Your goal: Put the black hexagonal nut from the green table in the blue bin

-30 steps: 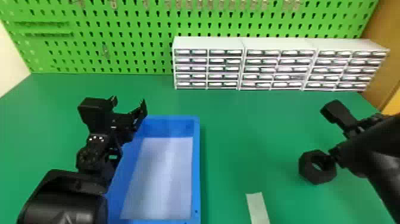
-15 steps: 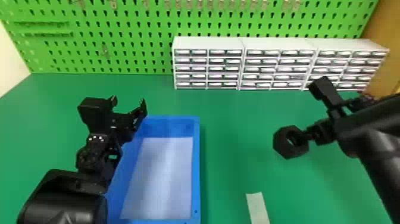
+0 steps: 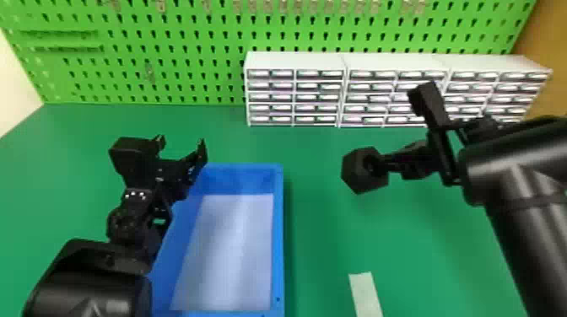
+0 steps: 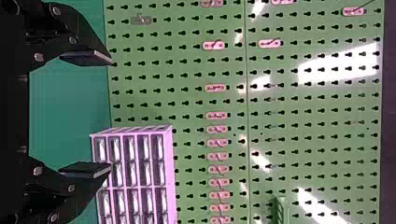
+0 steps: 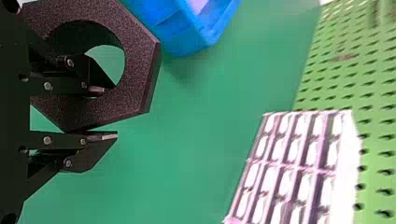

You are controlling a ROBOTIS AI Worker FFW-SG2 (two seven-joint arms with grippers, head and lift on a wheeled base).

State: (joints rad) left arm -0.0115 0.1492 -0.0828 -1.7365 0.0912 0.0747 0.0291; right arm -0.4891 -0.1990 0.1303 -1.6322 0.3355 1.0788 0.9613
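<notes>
Green pegboard [image 3: 219, 26] backs a green worktop [image 3: 426, 240], with white drawer units [image 3: 295, 61] lined up along its foot, likely so small parts stay within reach yet leave the working area free. The black hexagonal nut [image 3: 357, 175] is held above the worktop, to the right of the blue bin [image 3: 279, 236] and apart from it. The right gripper [image 5: 109, 112] is clamped on the nut's wall, one finger through the hole and the other against the outside; that probably suits a ring too broad to span comfortably. The bin seems placed between the arms for an easy drop from either side. By its far left corner, the left gripper [image 4: 110, 115] has its fingers apart and nothing between them. Neither the drawer fronts nor the pale strip [image 3: 366, 295] on the worktop offers readable wording.
</notes>
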